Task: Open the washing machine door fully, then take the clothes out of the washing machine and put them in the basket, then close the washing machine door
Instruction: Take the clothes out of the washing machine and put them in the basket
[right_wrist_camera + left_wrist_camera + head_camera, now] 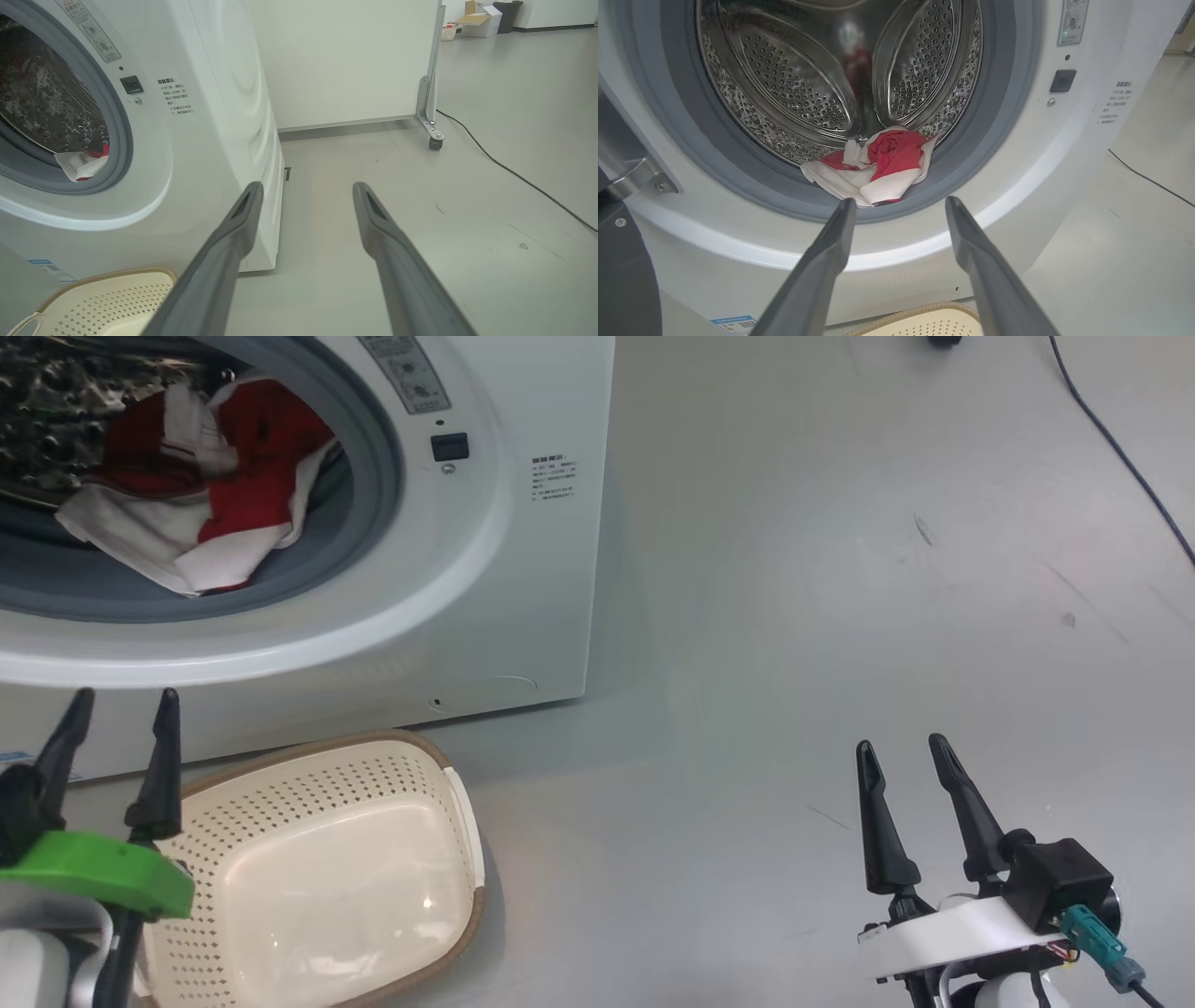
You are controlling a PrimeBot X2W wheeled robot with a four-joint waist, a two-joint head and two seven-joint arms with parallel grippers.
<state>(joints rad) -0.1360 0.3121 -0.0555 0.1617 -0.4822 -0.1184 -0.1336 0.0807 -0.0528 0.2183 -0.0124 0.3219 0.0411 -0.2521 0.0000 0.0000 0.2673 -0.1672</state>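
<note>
Left gripper [899,203] and right gripper [900,744] gape wide, empty. Clothes [882,163] look soft, light and floppy on the drum's [794,84] near lip; best pinch that bunched red fold.

Red-white clothes [201,485] (cream perforated basket [327,868])

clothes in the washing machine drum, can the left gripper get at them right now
Probably yes. The left gripper is open and points straight at the red and white clothes, which lie at the front edge of the steel drum, spilling onto the grey rubber ring. Nothing blocks the open mouth.
</note>
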